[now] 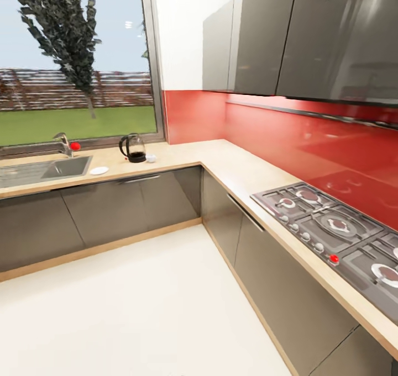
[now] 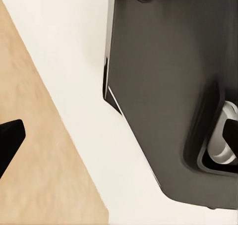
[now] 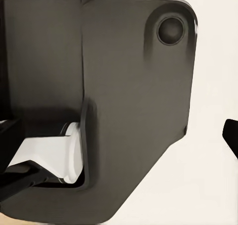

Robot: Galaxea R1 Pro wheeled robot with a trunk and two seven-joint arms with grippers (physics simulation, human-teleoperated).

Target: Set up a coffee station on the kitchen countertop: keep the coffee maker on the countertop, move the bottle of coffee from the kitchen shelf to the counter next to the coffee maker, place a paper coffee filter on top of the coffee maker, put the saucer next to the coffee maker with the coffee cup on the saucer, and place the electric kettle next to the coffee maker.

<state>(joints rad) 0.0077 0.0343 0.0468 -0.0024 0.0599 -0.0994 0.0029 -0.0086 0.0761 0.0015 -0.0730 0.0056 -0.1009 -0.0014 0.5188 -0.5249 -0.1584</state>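
The head view takes in an L-shaped kitchen: a light beige counter [image 1: 237,169] over grey cabinet fronts, with a red backsplash [image 1: 287,138] and dark grey wall cabinets [image 1: 287,33] above it. On the far stretch under the window [image 1: 77,61], the electric kettle [image 1: 132,148] stands upright with the small white coffee cup [image 1: 150,158] just beside it, and the white saucer [image 1: 99,170] lies flat a little nearer the sink [image 1: 61,168], apart from both. A tap [image 1: 63,143] rises behind the sink with a small red object [image 1: 75,146] next to it. A gas hob [image 1: 337,229] with a red knob is set into the counter's near right stretch. No brand, label or writing can be read anywhere. In the left wrist view, one dark fingertip [image 2: 10,138] of the left claw shows at one edge and another at the opposite edge, well apart, so it is released, over white floor and a tan strip beside the robot's dark base [image 2: 168,86]. The right wrist view shows the same dark base [image 3: 124,86] and a fingertip [image 3: 231,136] of the right claw at either edge, likewise spread wide.
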